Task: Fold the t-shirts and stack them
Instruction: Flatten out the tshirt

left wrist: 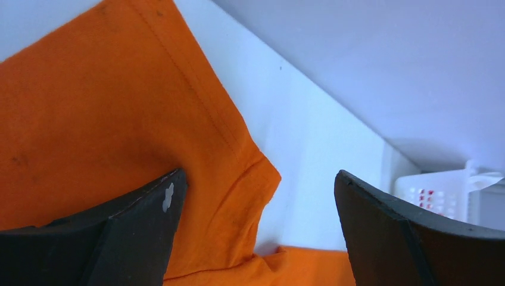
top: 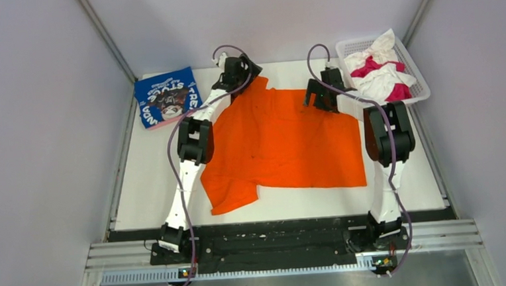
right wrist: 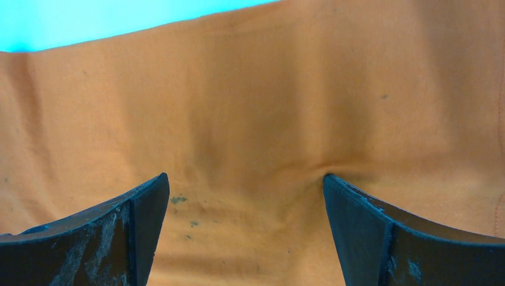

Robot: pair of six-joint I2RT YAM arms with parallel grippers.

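Observation:
A bright orange t-shirt (top: pixel 283 141) lies spread across the middle of the white table, one sleeve bunched at its near left corner. A blue t-shirt (top: pixel 166 97) with white lettering lies folded at the far left. My left gripper (top: pixel 243 74) is at the orange shirt's far left corner. In the left wrist view it (left wrist: pixel 256 196) is open, one finger over the cloth (left wrist: pixel 119 119) and the other over bare table. My right gripper (top: pixel 320 98) is at the shirt's far edge. It (right wrist: pixel 245 179) is open too, with its fingertips down on the orange cloth (right wrist: pixel 256 89), which puckers by the right finger.
A white lattice basket (top: pixel 419 83) stands at the far right corner and holds crumpled white and magenta shirts (top: pixel 382 69). Its corner (left wrist: pixel 440 190) shows in the left wrist view. Grey walls enclose the table on three sides. The arm bases sit on a black rail (top: pixel 276 241) at the near edge.

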